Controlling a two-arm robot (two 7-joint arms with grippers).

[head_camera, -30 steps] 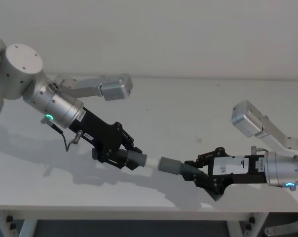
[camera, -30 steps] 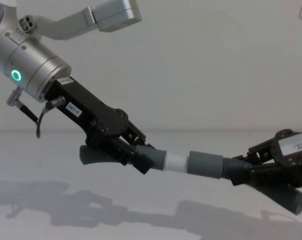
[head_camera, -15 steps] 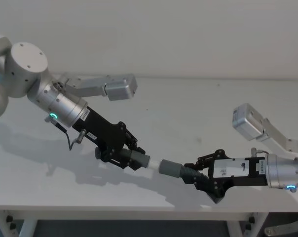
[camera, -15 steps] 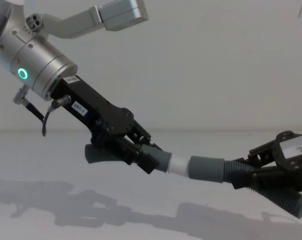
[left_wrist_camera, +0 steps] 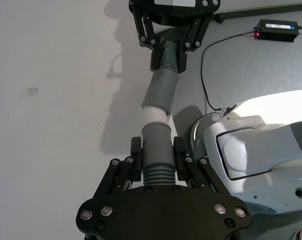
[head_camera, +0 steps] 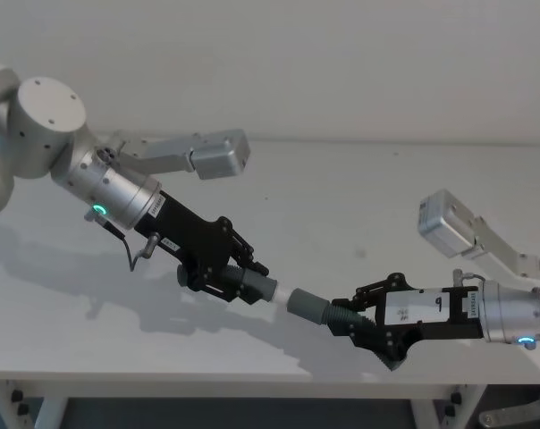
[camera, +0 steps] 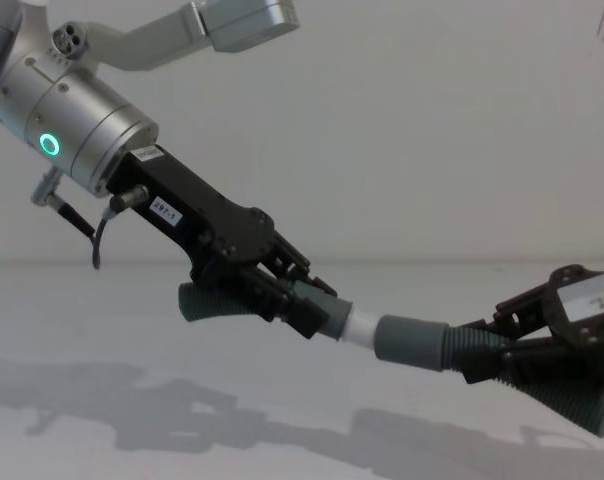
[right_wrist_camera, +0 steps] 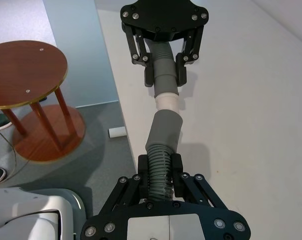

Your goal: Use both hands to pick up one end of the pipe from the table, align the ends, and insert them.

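**Two hose pieces held end to end above the table**

We see the pipe as two short dark grey ribbed pieces, both lifted clear of the white table [head_camera: 359, 206], near its front edge and about midway across. The left piece [camera: 217, 303] ends in a smooth grey collar with a short white plug tip [camera: 359, 325] beyond it. The right piece [camera: 542, 385] is bent and carries a wide smooth grey socket collar [camera: 412, 341] at its left end. The white tip meets the mouth of the socket; a short band of white shows between the two grey collars, so we cannot tell how far in it sits. In the left wrist view the two pieces lie slightly out of line, with a small kink at the joint.

The left gripper [head_camera: 243, 275] reaches down and to the right from its silver arm, its fingers [left_wrist_camera: 136, 159] closed narrowly on the grey collar of the left piece [left_wrist_camera: 157, 145], with the ribbed tail trailing behind toward the left. The right gripper [head_camera: 359, 313] comes in low from the right, its fingers [right_wrist_camera: 143, 167] clamped on the ribbed part of the bent piece [right_wrist_camera: 158, 167] just behind the socket collar [right_wrist_camera: 165, 129], the free ribbed end hanging down to the near right.

Shadows of both arms fall on the tabletop below them. In the right wrist view a round wooden side table [right_wrist_camera: 28, 75] stands on the grey floor past the table's edge. In the left wrist view a small black power box [left_wrist_camera: 277, 29] with its cable lies on the floor.
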